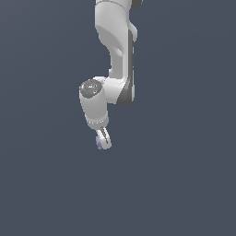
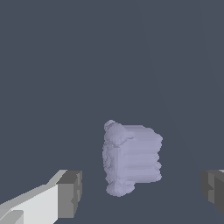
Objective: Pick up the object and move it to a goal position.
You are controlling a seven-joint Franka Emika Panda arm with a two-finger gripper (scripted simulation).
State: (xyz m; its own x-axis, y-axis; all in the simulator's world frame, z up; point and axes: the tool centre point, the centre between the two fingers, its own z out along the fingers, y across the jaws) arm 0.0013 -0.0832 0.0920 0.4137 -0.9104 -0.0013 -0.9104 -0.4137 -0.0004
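**Spread fingers flank a small bumpy lump**

Where the wrist view looks past the fingertips, the gripper (image 2: 140,192) stands spread wide, one dark grey pad (image 2: 70,193) on a white finger to one side and the other pad (image 2: 214,190) at the far edge of the picture. Between them, but a little beyond their tips, sits the object (image 2: 131,158), a pale lavender-grey lump with a bumpy, ridged surface. Neither pad touches it; clear gaps show on both sides, so nothing is grasped. The lump is roughly as tall as it is wide, with no plain long axis; one side is knobbly and rounded, the other flatter and stepped in layers.

Farther off, the exterior view shows the white arm (image 1: 115,50) reaching down from the top of the picture, its gripper (image 1: 103,140) pointing downward. The object (image 1: 98,143) shows only as a small lavender speck at the fingertips, toward the exterior view's left. Around and behind everything lies a plain dark blue-grey ground (image 1: 184,184).
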